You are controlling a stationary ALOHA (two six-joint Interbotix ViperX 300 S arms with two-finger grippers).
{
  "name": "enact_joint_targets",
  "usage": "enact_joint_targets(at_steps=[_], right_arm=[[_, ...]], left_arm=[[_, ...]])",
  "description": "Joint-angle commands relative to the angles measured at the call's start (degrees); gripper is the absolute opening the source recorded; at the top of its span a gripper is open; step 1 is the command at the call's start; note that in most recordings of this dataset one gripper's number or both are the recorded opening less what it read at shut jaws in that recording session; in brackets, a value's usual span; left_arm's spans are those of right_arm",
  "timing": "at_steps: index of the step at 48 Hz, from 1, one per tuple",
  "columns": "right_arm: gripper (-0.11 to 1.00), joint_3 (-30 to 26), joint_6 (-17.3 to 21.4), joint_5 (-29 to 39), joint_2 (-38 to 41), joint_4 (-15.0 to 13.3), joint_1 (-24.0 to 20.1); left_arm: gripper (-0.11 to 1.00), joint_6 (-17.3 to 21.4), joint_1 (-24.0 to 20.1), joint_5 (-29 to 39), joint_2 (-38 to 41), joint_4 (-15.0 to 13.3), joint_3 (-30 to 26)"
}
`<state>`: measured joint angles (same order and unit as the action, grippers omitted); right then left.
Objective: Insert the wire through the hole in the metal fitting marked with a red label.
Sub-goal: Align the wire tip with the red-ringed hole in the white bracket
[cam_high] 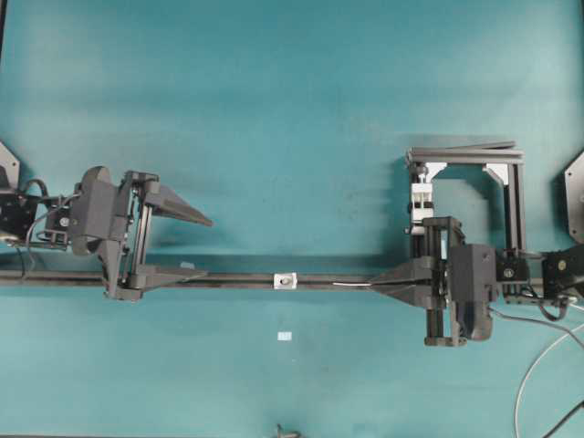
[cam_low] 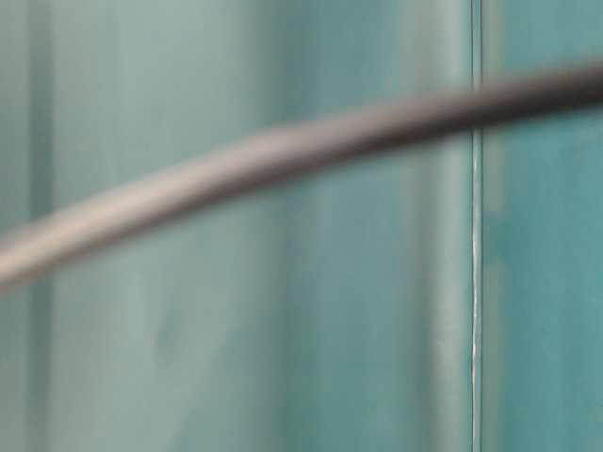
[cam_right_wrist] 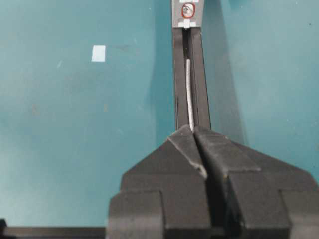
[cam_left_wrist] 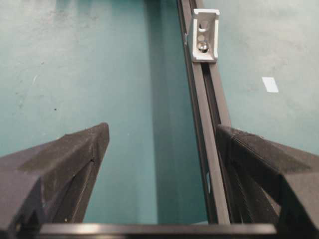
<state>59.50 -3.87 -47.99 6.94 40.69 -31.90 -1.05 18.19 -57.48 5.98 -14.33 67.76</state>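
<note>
While the right end effector (cam_right_wrist: 193, 130) pinches the wire (cam_right_wrist: 189, 92) shut-jawed over the dark rail (cam_high: 228, 279), its tip lies right of the metal fitting (cam_high: 286, 281). Left of the fitting, the left end effector (cam_high: 193, 246) gapes, one finger over the rail; a black frame (cam_high: 511, 196) stands far right on the teal worktop (cam_high: 274, 109).

Teal table (cam_high: 274, 109); dark rail (cam_right_wrist: 199, 74); silver-white fitting (cam_right_wrist: 187, 12), red label ring; pale grey wire (cam_right_wrist: 189, 89); black claws.
</note>
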Motion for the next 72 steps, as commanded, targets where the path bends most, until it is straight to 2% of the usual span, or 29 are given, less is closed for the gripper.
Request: enact_joint_targets(at_steps=[1, 27, 48, 72], right_arm=[[0.01, -1.0, -0.2, -0.4, -0.4, -0.2, -0.2], [0.01, -2.3, -2.3, -0.3, 0.5, -0.3, 1.6], [0.01, -3.3, -2.4, -0.2, 1.9, -3.9, 4.0], [0.01, -4.8, -2.4, -0.2, 3.4, -6.2, 5.7]], left_arm=[[0.51, 0.2, 0.4, 0.2, -0.1, -0.2, -1.0], [0.51, 0.2, 1.0, 1.3, 1.8, -0.2, -3.1], [0.51, 0.2, 1.0, 2.3, 1.8, -0.2, -4.0], [0.51, 0.1, 1.0, 2.3, 1.7, -0.2, -3.9]])
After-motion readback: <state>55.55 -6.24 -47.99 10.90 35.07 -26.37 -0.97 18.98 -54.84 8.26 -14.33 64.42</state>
